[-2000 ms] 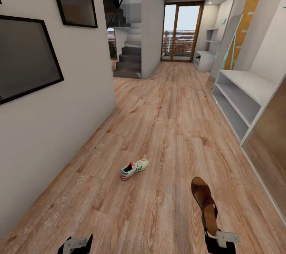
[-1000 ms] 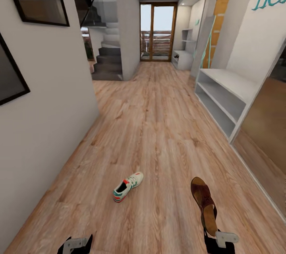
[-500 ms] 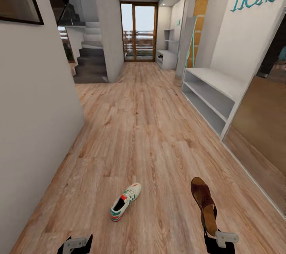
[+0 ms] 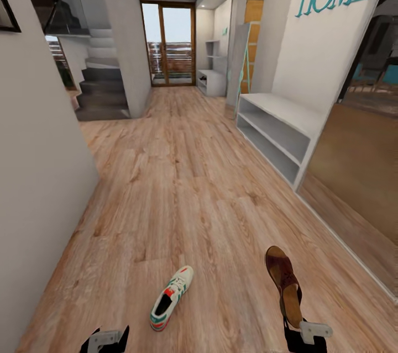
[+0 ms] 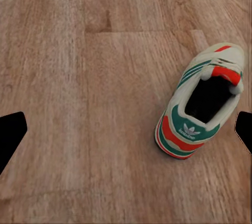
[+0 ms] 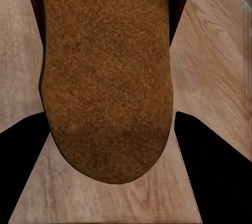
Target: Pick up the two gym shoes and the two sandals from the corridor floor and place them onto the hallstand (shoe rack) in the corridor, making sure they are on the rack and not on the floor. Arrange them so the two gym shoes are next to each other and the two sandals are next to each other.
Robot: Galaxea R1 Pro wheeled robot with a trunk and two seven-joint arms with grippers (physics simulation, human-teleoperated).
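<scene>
Our right hand [image 4: 301, 324] grips a sandal [image 4: 284, 284]; the hallstand [image 4: 276, 135] lies ahead-right; our open left hand [image 4: 105, 339] hovers beside a gym shoe [image 4: 171, 298].

We are looking down a corridor floor [image 4: 188, 187] running ahead of us. A gym shoe [image 4: 171, 298] is lying on the floor just ahead of our left gripper [image 4: 105, 339], toe pointing away. To its right, a sandal [image 4: 284, 284] is sitting between the fingers of our right gripper [image 4: 301, 331], extending forward above the floor. The hallstand [image 4: 276, 132] is standing against the right wall, well ahead of both. A staircase [image 4: 99, 93] is rising at the far left.
</scene>
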